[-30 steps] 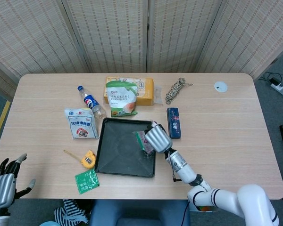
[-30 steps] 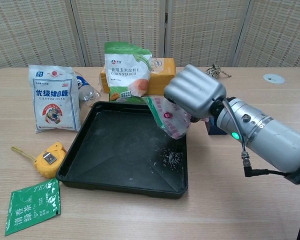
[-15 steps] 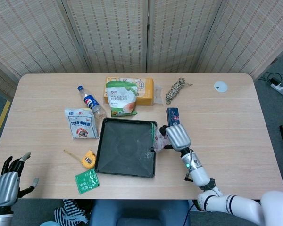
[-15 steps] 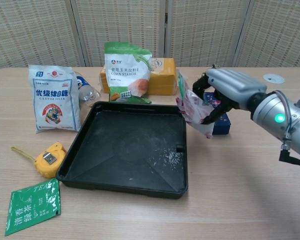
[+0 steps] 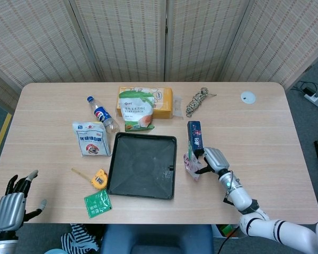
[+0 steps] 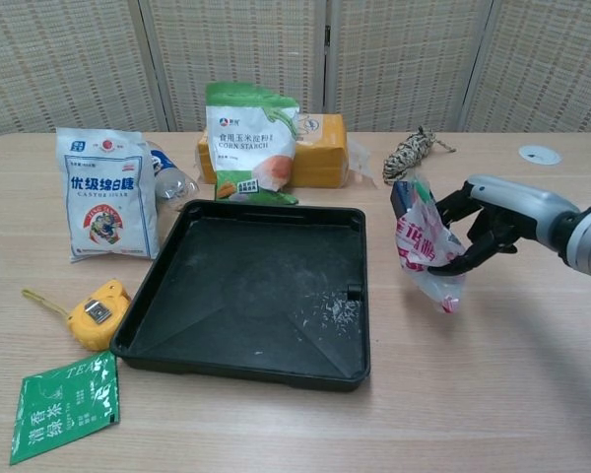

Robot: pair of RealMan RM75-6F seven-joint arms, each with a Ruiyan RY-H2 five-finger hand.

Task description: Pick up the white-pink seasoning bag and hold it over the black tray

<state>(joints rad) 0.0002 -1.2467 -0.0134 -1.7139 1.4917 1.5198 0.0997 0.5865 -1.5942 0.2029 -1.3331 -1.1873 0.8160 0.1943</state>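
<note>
Chest view: the right hand (image 6: 492, 222), a smooth grey metallic shell with dark fingers (image 6: 451, 207), pinches the crinkled white-pink seasoning bag (image 6: 426, 246) by its side, around the middle, so the thin plastic pouch hangs limp above the pale wood-grain surface (image 6: 532, 374). The bag hangs just right of the black tray (image 6: 177, 305), beside it rather than over it. A scatter of pale grains lies on the floor of the shallow, square-cornered tray near its right wall. Behind the tray a glossy green-and-white corn starch bag (image 6: 250, 140) stands upright against a flat orange box (image 6: 320, 148). A white sugar bag (image 6: 106, 192) stands to the tray's left, a yellow tape measure (image 6: 98, 311) and a flat green tea packet (image 6: 64, 404) lie in front of it. Seen from the head camera, the left hand (image 5: 13, 203) sits off the near left corner, fingers spread and holding nothing.
</note>
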